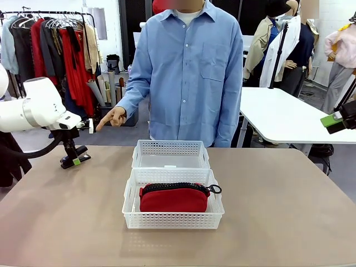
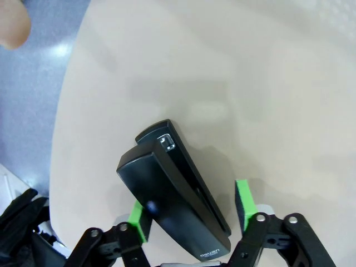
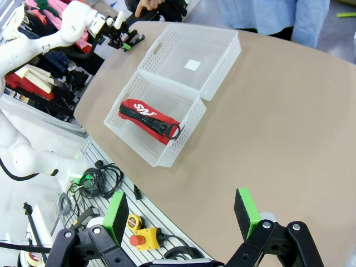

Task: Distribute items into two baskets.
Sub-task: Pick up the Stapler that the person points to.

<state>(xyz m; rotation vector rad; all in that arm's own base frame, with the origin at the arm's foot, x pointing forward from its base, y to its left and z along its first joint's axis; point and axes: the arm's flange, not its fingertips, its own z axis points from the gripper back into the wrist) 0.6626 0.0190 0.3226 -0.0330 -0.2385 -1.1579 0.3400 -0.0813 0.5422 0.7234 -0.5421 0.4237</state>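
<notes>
The small black stapler (image 2: 172, 194) lies on the table at the far left, between the fingers of my left gripper (image 2: 192, 208). One green pad touches its side and the other stands a little off, so the jaws are open around it. The same gripper (image 1: 73, 154) is down on the tabletop in the front view. The red pouch (image 1: 174, 199) with the black zipper lies in the near white basket (image 1: 172, 222). Behind it, the far basket (image 1: 169, 147) holds only a small label. My right gripper (image 3: 181, 214) hangs open high over the table's right side, holding nothing.
A person in a blue shirt stands at the far side, one hand (image 1: 113, 118) pointing down towards the stapler. The two baskets touch at mid-table. Cables and a red stop button (image 3: 136, 240) lie below the table's near edge.
</notes>
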